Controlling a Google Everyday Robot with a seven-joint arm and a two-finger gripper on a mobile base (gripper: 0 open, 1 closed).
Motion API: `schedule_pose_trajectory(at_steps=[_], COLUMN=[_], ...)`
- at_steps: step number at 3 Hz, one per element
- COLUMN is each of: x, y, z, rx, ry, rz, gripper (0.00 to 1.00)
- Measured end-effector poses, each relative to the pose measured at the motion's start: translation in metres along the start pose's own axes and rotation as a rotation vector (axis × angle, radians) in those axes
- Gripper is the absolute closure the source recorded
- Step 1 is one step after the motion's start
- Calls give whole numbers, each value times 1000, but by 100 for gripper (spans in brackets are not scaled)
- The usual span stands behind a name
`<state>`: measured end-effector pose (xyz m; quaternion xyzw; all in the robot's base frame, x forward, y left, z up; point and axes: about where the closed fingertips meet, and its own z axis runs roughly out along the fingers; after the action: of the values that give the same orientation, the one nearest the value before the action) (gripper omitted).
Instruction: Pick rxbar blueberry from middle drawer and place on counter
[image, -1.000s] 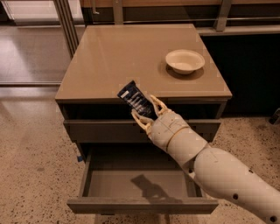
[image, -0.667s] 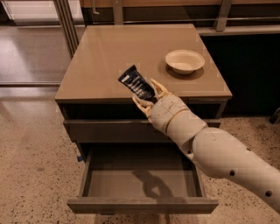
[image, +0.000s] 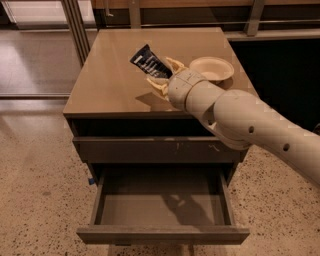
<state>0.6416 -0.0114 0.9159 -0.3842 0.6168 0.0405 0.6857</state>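
The rxbar blueberry (image: 147, 60), a dark wrapper with white print, is held tilted a little above the counter (image: 107, 75). My gripper (image: 161, 73) is shut on the bar's lower end, with the pale arm reaching in from the right. Its shadow falls on the tan top just below. Lower down, the middle drawer (image: 160, 207) stands pulled out, and its grey interior is bare.
A white bowl (image: 212, 68) sits on the counter right behind the gripper's wrist. A shut drawer front (image: 160, 150) with small white scratches lies between counter and open drawer. Speckled floor (image: 35, 180) surrounds the cabinet; metal posts (image: 75, 25) stand at the back left.
The gripper has carried the bar up and back, from in front of the cabinet's edge to over the counter top. The drawer stays open.
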Motion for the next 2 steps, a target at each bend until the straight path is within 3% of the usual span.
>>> schedule_pose_trajectory(at_steps=[1, 2], x=[1, 25], y=[-8, -14], z=[39, 69], rx=[-53, -80], ry=[15, 59], rz=[45, 92], gripper=[100, 100])
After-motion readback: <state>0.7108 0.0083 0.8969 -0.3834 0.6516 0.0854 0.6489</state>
